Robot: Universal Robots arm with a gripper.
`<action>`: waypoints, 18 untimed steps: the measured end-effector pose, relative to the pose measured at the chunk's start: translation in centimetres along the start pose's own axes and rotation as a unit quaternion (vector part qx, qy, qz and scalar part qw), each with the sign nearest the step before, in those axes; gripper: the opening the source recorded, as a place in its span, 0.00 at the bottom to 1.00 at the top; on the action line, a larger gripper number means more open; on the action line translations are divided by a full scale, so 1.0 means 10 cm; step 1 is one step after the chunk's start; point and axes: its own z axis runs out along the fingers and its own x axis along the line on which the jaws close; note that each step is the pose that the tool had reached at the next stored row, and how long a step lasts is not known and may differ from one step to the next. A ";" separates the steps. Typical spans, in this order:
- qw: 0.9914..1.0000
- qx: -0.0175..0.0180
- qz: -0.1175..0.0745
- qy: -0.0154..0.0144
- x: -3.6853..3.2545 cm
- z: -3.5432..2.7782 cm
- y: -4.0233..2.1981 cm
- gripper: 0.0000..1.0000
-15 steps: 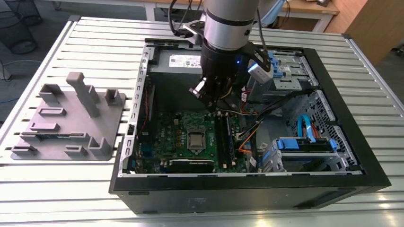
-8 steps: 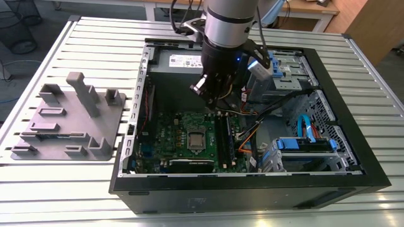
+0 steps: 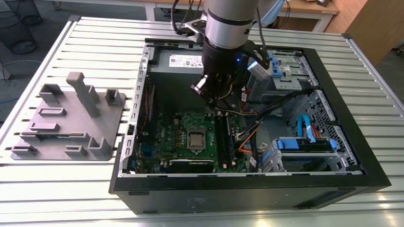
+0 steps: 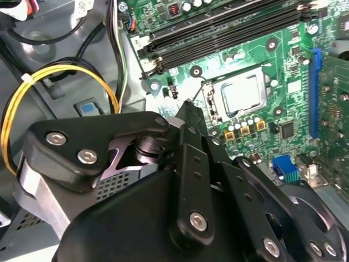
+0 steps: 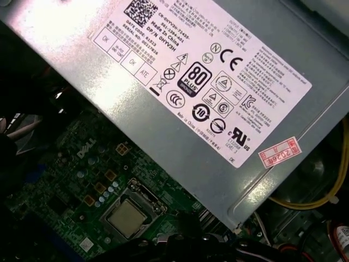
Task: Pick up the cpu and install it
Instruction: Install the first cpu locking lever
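On the exterior view's left, a grey fixture (image 3: pixel 68 120) is seen lying on the slatted counter (image 3: pixel 57 189), well apart from the work. Further right, the open case (image 3: pixel 249 189) is laid flat, and the green board (image 3: pixel 165 137) can be seen on its floor. The cpu (image 3: pixel 196 140) is seen already lying inside the socket at the middle of the board, its silver top facing up; in the second wrist view the cpu (image 4: pixel 243 94) is framed by the socket's metal surround, and in the first wrist view the cpu (image 5: pixel 126 218) is shown flat and square in the same seat. So the pick and the placing are judged done. Whether the retention frame has been latched over the chip cannot be settled, and that part may be left.

Above the socket, slightly toward the exterior view's right, the hand (image 3: pixel 218 100) is held clear of the board, near the silver supply box (image 5: pixel 218 93). Nothing is seen carried by it. The hand is shut narrow: its tip is seen closed beyond its own black linkage in the second wrist view, though lost in shadow from outside. The socket lever is small but can be made out in the second wrist view, and the board's far corner is cut off by the case wall.
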 end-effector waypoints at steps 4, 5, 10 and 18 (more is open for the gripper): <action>1.000 -0.002 0.000 -0.002 -0.021 0.010 0.022 0.11; 1.000 -0.002 0.000 -0.002 -0.024 0.018 0.025 0.11; 1.000 -0.004 0.000 -0.004 -0.030 0.063 0.031 0.11; 1.000 -0.010 0.000 -0.009 -0.029 0.128 0.040 0.11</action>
